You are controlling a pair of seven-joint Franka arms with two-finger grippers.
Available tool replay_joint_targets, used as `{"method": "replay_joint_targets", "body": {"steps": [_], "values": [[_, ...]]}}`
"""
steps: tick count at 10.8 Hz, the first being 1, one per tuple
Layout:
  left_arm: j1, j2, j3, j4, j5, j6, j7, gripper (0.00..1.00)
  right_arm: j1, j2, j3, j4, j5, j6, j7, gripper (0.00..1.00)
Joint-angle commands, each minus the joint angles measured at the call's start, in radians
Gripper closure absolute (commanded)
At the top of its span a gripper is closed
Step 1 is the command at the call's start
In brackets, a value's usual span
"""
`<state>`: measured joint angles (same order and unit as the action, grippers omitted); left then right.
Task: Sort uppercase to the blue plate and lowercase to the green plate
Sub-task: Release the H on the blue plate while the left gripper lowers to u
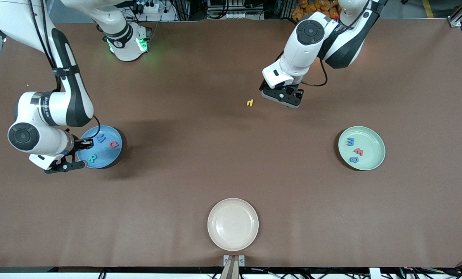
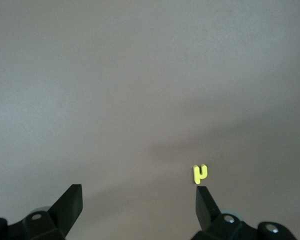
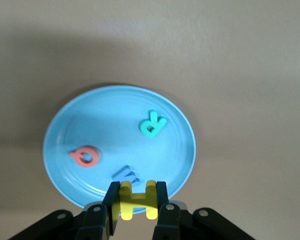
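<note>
My pincer grips the yellow foam letter H [image 3: 135, 200] — on the round light-blue plastic plate [image 3: 80, 120], Q [image 3: 84, 157], R [image 3: 152, 124], M [image 3: 126, 174].

The yellow H [image 3: 136, 200] is partly covered by the right gripper's fingers [image 3: 112, 200]. In the front view, the blue plate [image 1: 110, 157] is partly hidden by the right arm. The lower part of the blue M [image 3: 126, 174] is cut off by the fingers.

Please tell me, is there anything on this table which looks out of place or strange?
Only the small yellow lowercase letter is out of place: it lies alone on the bare table, outside every plate, beside the open left tool. The right tool holds the yellow H over the blue plate. Nothing looks spilled or damaged.
</note>
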<state>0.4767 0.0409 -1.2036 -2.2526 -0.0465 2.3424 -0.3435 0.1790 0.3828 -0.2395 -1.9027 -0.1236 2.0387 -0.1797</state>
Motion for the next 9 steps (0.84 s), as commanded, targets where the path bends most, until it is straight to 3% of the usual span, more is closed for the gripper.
{"method": "replay_joint_targets", "body": {"steps": [1,5,9], "values": [[-0.019,0.028,-0.008,-0.007,-0.024,0.024,-0.040,0.00,-0.032,-0.005,-0.006,-0.045,0.019,0.017,-0.046,0.87],[-0.044,0.102,-0.007,0.001,-0.010,0.087,-0.072,0.00,-0.056,0.030,-0.008,-0.130,0.019,0.102,-0.049,0.86],[-0.033,0.123,0.044,0.042,0.121,0.075,-0.049,0.00,-0.065,0.068,-0.009,-0.151,0.018,0.184,-0.061,0.85]]}}
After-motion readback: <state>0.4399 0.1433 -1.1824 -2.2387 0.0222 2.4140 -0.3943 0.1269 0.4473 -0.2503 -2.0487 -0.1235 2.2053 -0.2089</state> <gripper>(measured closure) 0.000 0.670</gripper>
